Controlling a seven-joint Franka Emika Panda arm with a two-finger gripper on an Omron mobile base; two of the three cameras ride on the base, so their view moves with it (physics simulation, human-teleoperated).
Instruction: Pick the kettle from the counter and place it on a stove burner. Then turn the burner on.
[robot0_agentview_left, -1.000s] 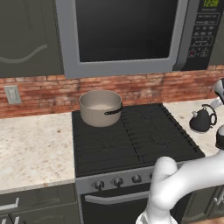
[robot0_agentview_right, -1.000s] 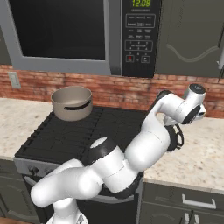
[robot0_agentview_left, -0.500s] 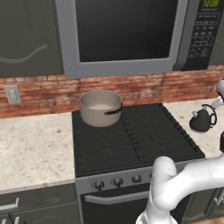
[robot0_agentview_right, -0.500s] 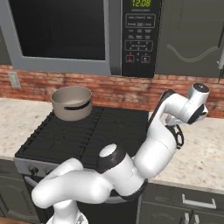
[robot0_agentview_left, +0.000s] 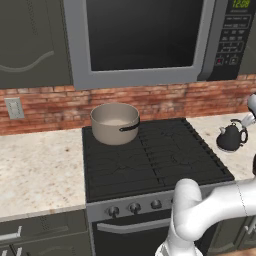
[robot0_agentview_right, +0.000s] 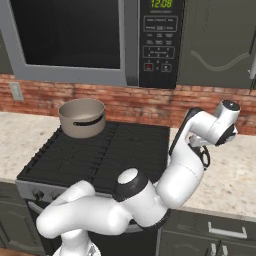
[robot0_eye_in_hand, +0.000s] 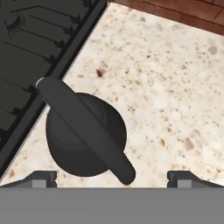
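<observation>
The small dark kettle (robot0_eye_in_hand: 83, 135) stands on the pale speckled counter (robot0_eye_in_hand: 175, 87), right beside the edge of the black cooktop (robot0_eye_in_hand: 30, 48). Its black handle (robot0_eye_in_hand: 83, 127) runs diagonally across its top. My gripper (robot0_eye_in_hand: 111, 179) hangs above it, open, with one fingertip (robot0_eye_in_hand: 41, 178) on each side and the kettle a little left of centre. In the left base view the kettle (robot0_agentview_left: 231, 138) sits on the counter (robot0_agentview_left: 240, 160) just right of the stove burner grates (robot0_agentview_left: 170, 160). In the right base view my arm (robot0_agentview_right: 200, 135) covers that spot.
A wide beige-grey pot (robot0_agentview_left: 115, 123) with a black side handle occupies the rear left burner. Control knobs (robot0_agentview_left: 134, 207) line the stove front. A brick wall (robot0_agentview_left: 165, 102) and a microwave (robot0_agentview_left: 145, 40) stand behind and above the cooktop.
The arm's lower links have swung a little and the hand has shifted slightly over the kettle. The kettle and pot have not moved.
</observation>
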